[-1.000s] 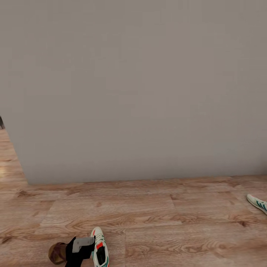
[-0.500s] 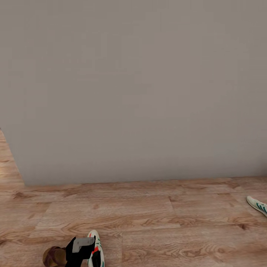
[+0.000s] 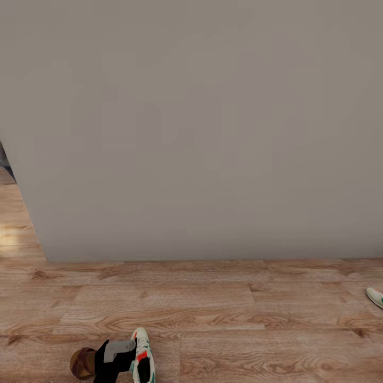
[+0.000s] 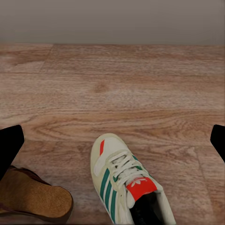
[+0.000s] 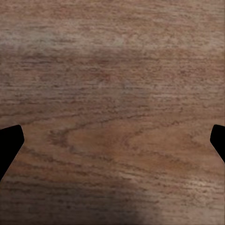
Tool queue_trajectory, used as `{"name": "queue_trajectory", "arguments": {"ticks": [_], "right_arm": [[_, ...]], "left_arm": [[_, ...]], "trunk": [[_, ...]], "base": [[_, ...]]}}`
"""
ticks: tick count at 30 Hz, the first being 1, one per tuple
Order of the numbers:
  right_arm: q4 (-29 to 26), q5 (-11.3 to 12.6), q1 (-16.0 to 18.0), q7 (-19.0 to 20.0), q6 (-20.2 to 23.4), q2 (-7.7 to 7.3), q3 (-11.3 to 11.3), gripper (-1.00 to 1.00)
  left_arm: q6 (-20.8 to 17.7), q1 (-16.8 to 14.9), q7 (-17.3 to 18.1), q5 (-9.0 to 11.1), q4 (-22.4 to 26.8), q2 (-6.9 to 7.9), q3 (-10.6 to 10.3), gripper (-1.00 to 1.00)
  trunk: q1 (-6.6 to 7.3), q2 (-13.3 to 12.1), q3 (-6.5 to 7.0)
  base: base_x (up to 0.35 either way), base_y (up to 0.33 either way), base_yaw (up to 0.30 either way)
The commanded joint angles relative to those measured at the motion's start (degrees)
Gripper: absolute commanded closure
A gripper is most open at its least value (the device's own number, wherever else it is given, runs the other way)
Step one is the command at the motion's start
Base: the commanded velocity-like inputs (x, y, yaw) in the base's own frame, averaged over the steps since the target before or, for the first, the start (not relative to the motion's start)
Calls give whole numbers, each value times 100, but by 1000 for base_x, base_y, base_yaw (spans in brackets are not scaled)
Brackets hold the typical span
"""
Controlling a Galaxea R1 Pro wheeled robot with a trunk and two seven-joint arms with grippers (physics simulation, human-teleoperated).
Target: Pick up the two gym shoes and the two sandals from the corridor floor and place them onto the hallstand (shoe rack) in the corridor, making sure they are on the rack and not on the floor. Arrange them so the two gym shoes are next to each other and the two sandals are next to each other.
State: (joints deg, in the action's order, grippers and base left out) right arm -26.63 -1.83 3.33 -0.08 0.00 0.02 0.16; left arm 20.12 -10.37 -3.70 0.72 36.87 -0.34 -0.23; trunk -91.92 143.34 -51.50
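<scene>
One gym shoe (image 4: 125,185) beside a sandal (image 4: 33,199) is being lined up under the spread-fingered left gripper (image 4: 112,140), so a descent and closing are being called for next.

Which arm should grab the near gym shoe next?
Left. The left gripper hangs by the gym shoe, jaws open, with a sandal beside it. The right wrist view faces bare corridor floor.

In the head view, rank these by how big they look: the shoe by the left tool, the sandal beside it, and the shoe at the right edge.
1. Gym shoe by the left tool, though partly hidden.
2. Sandal, a little smaller, also partly hidden behind the tool.
3. Gym shoe at the right edge: smallest, but cut off by the frame, so no true comparison.
</scene>
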Motion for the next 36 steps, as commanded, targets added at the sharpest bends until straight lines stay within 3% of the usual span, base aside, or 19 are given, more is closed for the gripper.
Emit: {"name": "queue_trajectory", "arguments": {"ticks": [1,36], "right_arm": [[-2,-19,1,-1,0,-1,0,-100],[-4,-19,1,-1,-1,6,-8,-100]], "left_arm": [[18,-3,-17,7,-4,-1,-3,-100],[18,-2,-17,7,-4,-1,-3,-100]], "trunk": [[1,2,-6],[1,2,-6]], "base": [[0,0,119],[0,0,11]]}}
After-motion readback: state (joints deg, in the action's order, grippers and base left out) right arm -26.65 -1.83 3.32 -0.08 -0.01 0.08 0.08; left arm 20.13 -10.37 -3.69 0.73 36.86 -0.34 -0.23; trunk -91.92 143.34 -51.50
